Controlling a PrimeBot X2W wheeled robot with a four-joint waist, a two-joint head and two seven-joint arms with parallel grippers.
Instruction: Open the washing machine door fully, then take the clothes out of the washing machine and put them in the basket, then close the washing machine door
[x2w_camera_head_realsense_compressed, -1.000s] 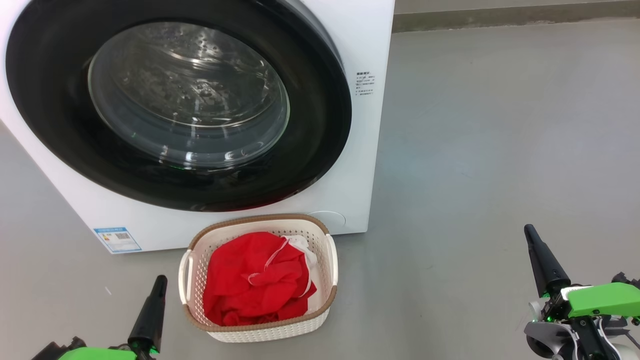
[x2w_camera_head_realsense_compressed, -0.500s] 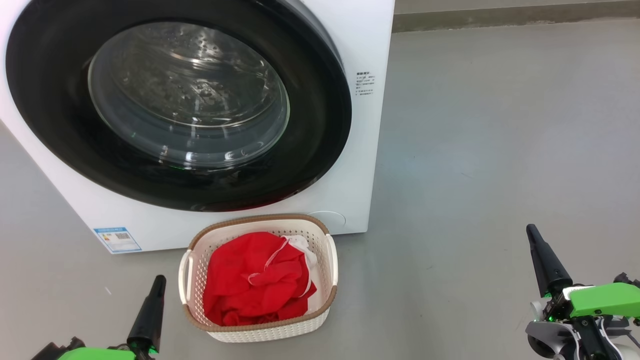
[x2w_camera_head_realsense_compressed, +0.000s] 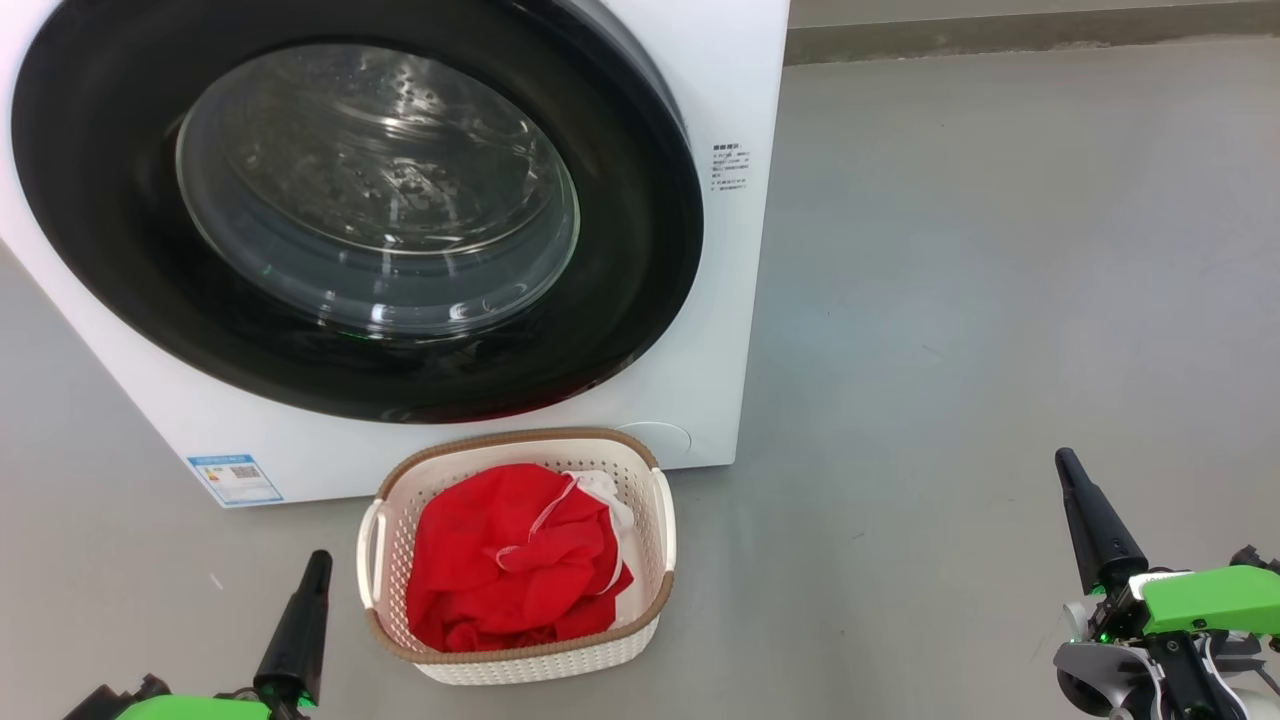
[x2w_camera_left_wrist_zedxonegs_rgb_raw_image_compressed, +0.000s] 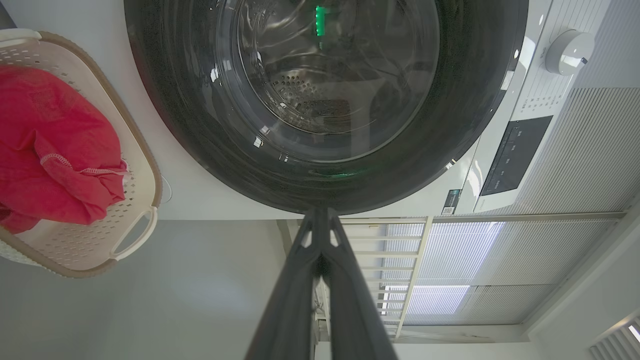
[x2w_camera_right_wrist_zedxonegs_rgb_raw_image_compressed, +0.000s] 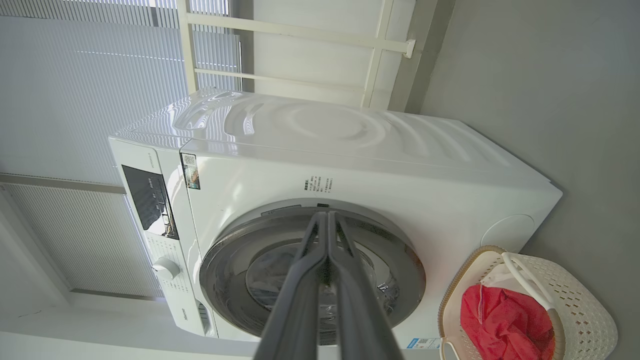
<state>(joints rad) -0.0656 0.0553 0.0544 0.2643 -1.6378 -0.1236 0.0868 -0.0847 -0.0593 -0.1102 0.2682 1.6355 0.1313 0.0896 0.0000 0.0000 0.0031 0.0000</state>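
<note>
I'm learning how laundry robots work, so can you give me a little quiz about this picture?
1. True or false: the washing machine door is shut.
2. Where are the red clothes? A) in the drum B) in the basket C) on the floor
3. Fill the gap: the left hand and the right hand each hold nothing, and their fingers are ____.

Key: 1 true. 2 B. 3 shut.
</note>
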